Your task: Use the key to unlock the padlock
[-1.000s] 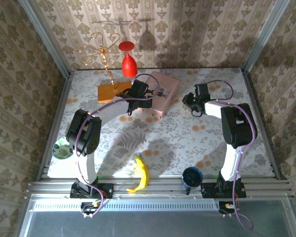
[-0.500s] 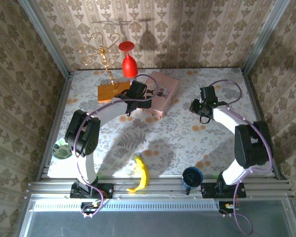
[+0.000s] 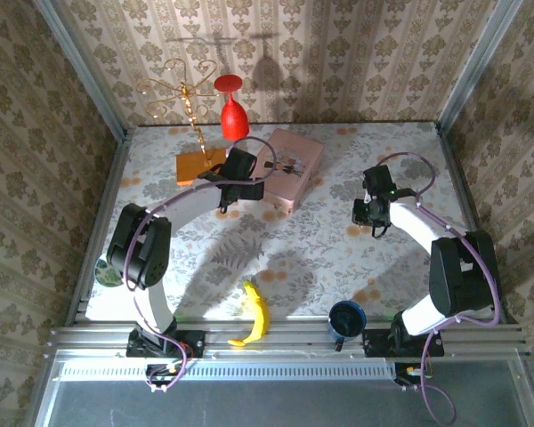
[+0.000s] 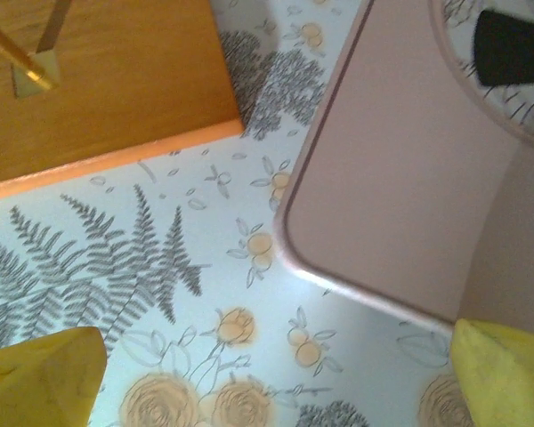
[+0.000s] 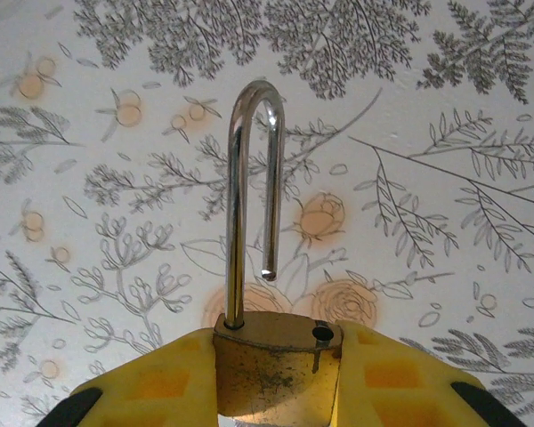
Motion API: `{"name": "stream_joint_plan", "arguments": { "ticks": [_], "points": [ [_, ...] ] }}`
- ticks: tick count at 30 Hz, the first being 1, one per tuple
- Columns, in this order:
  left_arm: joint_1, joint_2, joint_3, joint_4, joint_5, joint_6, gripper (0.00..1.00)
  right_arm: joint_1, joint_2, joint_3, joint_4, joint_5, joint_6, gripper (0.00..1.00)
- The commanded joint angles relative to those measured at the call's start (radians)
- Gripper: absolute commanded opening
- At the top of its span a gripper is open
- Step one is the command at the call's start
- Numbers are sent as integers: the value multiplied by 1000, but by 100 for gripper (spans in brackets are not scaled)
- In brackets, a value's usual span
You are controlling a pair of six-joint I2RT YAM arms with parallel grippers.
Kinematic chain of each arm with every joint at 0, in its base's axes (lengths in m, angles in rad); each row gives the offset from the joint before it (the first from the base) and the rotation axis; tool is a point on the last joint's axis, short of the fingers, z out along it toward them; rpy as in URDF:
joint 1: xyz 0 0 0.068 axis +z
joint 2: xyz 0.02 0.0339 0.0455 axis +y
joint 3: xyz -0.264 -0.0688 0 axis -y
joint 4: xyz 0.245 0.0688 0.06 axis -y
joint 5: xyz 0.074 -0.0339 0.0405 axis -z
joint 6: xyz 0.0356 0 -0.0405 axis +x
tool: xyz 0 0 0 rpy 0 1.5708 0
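My right claw [image 5: 276,384] clamps the padlock [image 5: 274,351]: scuffed pale-gold body between yellow pads, smooth silvery shackle open, one leg free, over floral cloth [image 5: 427,133]. Left claw [image 4: 271,378] gapes wide beside the rounded, matte pink box [image 4: 400,178].

A banana [image 3: 254,313] and blue mug [image 3: 346,318] sit at the near edge. A pink box [image 3: 294,169], orange board [image 3: 196,165] and red glass [image 3: 233,116] stand far back.
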Motion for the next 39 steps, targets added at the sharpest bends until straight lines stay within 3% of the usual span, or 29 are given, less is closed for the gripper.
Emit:
{"name": "stream_joint_plan", "arguments": {
  "ticks": [1,10,13,21,28,34,39],
  "points": [
    [7,-57,-21,-63,-21,9,100,-1,31,38,-74,39,-59,0],
    [8,-116,-57,-48,-2,-20,100,-4,209,146,-132,62,-81,11],
    [8,-129,-66,-45,4,-30,100,-5,244,170,-132,71,-70,18],
    [18,-156,-85,-23,36,-72,100,-14,270,202,-142,104,-48,53],
    [21,-192,-127,25,62,-158,100,-14,234,314,-175,100,-60,60],
    [21,-236,-193,111,110,-255,100,-14,303,503,-127,8,-67,76],
    [19,-238,-222,179,182,-307,100,-14,478,739,-77,-120,-57,89]
  ]
}}
